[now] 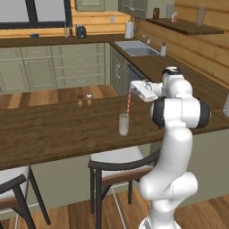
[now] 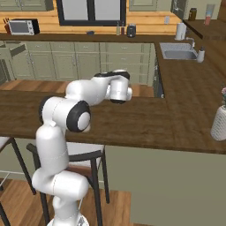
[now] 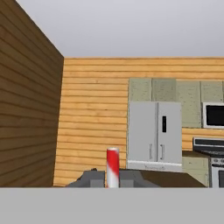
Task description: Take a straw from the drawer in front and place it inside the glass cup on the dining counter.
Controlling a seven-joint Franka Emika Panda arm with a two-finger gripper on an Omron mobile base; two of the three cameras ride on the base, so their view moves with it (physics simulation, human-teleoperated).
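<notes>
The straw [image 1: 128, 103], thin and red-pink, hangs upright with my gripper [image 1: 132, 88] shut on its upper end. Its lower end meets the mouth of the clear glass cup [image 1: 124, 125], seemingly just inside the rim. The cup stands upright on the dark wood dining counter [image 1: 53, 134], directly under the gripper. In the hand view the straw's top [image 3: 113, 168] stands between my two dark fingertips [image 3: 91, 178]. In the right base view my own forearm and wrist [image 2: 118, 88] hide the gripper and the cup. Drawers are in view in the back cabinets.
Two small shakers [image 1: 84, 100] stand on the counter left of and behind the cup. A dark stool [image 1: 112, 165] sits under the counter's near edge. A white vase [image 2: 219, 123] stands at the counter's right end. The sink [image 1: 136, 48] lies further back.
</notes>
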